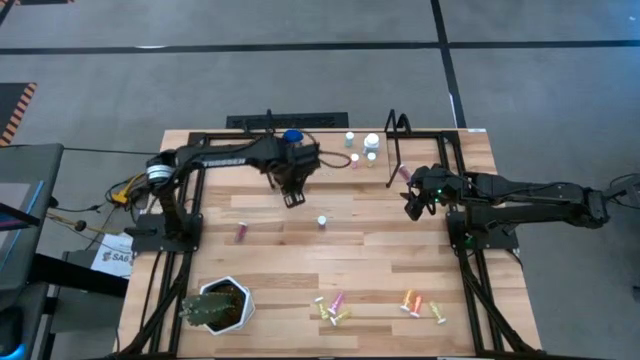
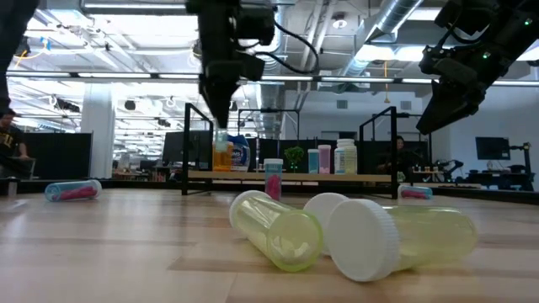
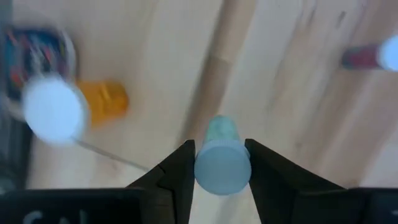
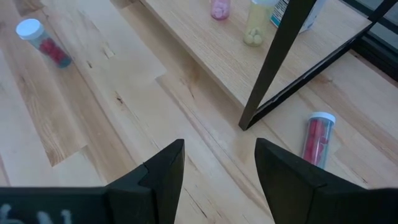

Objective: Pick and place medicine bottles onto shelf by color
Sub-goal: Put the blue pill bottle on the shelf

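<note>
Left gripper (image 3: 221, 167) near shelf (image 1: 330, 150) at table's 12 o'clock, jaws clamped on white-capped bottle (image 3: 222, 163): carry step; next, lower onto matching colour group. Right gripper (image 4: 219, 163) at 3 o'clock, jaws open, empty.

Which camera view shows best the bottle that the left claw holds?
The left wrist view: the pale capped bottle fills the gap between the left claw's fingers. The low view shows it small under that claw. The high view hides it below the claw, and the right wrist view misses it.
</note>
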You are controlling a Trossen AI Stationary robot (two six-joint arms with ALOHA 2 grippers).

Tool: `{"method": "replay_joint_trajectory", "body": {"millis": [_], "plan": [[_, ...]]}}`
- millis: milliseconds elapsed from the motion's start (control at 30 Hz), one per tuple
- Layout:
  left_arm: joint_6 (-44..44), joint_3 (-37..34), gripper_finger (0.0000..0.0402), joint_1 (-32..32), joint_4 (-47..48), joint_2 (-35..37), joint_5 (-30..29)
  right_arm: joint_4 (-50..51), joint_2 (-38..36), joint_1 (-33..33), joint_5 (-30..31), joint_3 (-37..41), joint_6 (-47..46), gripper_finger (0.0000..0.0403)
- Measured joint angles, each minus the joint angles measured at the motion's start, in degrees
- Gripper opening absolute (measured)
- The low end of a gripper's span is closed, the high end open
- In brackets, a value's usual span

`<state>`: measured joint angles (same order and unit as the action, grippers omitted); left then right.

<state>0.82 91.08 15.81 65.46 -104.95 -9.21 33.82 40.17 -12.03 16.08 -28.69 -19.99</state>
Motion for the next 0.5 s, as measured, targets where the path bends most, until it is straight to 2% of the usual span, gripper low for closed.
{"method": "replay_joint_trajectory", "body": {"millis": [267,500], "plan": [[-20.1,9.0,0.0119,5.3,0.3,-8.0,2.5,0.0,0.0,0.0,0.0,0.0,0.0,0.0216],[-29.5,13.3,0.0119,9.2,-0.7,-12.6,3.5,0.0,0.0,0.0,0.0,0.0,0.0,0.0216]]}}
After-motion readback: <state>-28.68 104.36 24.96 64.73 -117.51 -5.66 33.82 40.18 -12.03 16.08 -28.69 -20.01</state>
